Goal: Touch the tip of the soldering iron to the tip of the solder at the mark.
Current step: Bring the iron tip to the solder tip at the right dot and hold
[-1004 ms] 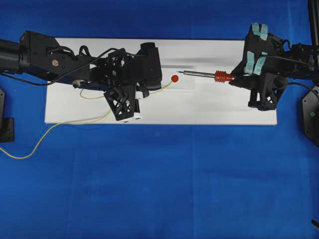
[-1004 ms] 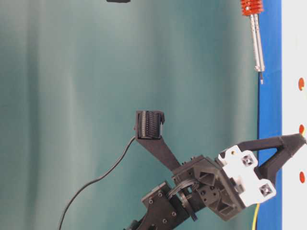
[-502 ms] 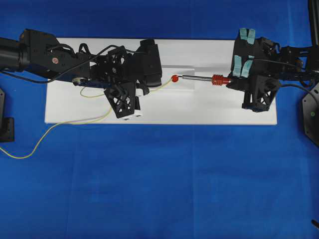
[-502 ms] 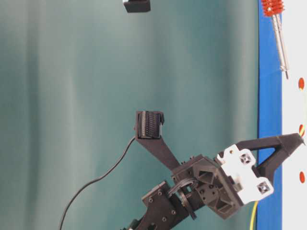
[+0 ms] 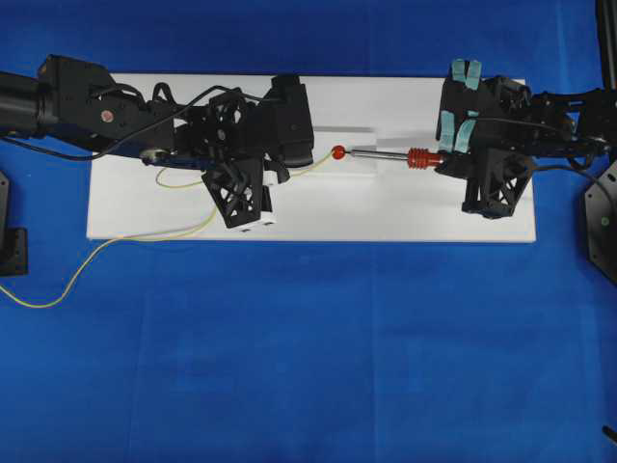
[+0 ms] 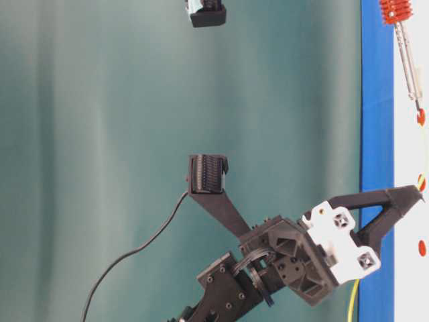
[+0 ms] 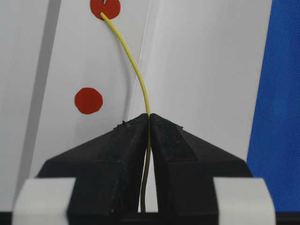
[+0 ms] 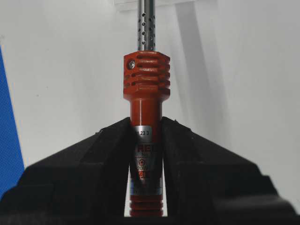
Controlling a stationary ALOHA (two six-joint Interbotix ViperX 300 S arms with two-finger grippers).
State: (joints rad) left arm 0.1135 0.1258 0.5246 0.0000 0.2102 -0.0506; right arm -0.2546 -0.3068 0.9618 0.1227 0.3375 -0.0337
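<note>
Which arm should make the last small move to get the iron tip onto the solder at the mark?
Right: its tool holds the soldering iron, tip at the red mark. The left tool already holds the solder there.

Soldering iron (image 8: pixel 146 84) tip beyond the right wrist view's top edge; contact with solder (image 7: pixel 136 70) indiscernible.

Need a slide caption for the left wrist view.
Left gripper pinches yellow solder, its tip on a red mark.
</note>
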